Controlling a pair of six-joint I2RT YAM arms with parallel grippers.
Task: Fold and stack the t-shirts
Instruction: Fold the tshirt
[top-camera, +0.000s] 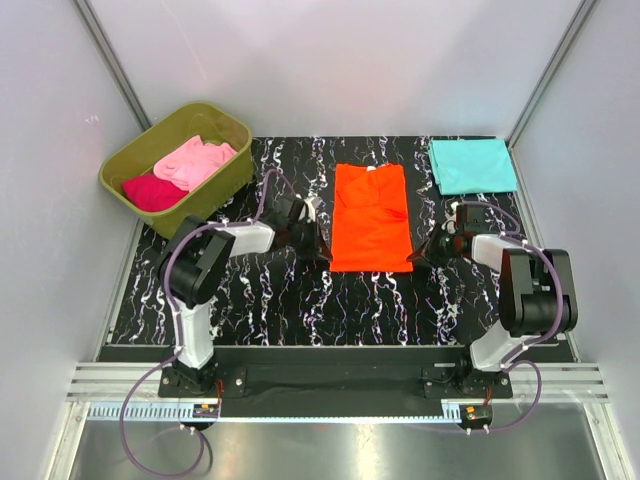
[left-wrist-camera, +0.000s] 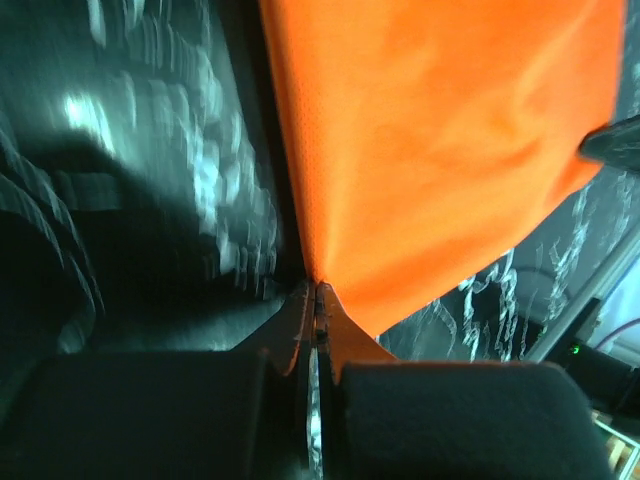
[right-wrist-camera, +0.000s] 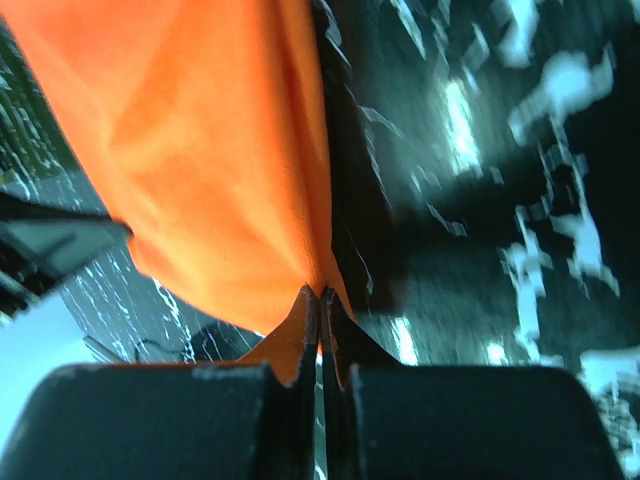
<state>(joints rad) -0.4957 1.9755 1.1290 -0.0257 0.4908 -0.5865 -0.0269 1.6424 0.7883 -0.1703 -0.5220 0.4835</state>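
Observation:
The orange t-shirt (top-camera: 371, 216) lies as a long folded strip in the middle of the black marbled table (top-camera: 250, 295). My left gripper (top-camera: 322, 252) is shut on its near left corner; the cloth (left-wrist-camera: 440, 140) is pinched between the jaws. My right gripper (top-camera: 418, 256) is shut on its near right corner, where the cloth (right-wrist-camera: 200, 150) is likewise pinched. A folded teal t-shirt (top-camera: 472, 165) lies at the back right. The light pink t-shirt (top-camera: 195, 160) and the magenta t-shirt (top-camera: 152, 191) lie crumpled in the tub.
An olive-green plastic tub (top-camera: 228, 186) stands at the back left corner. Grey walls close in on both sides and at the back. A metal rail (top-camera: 330, 380) runs along the near edge by the arm bases.

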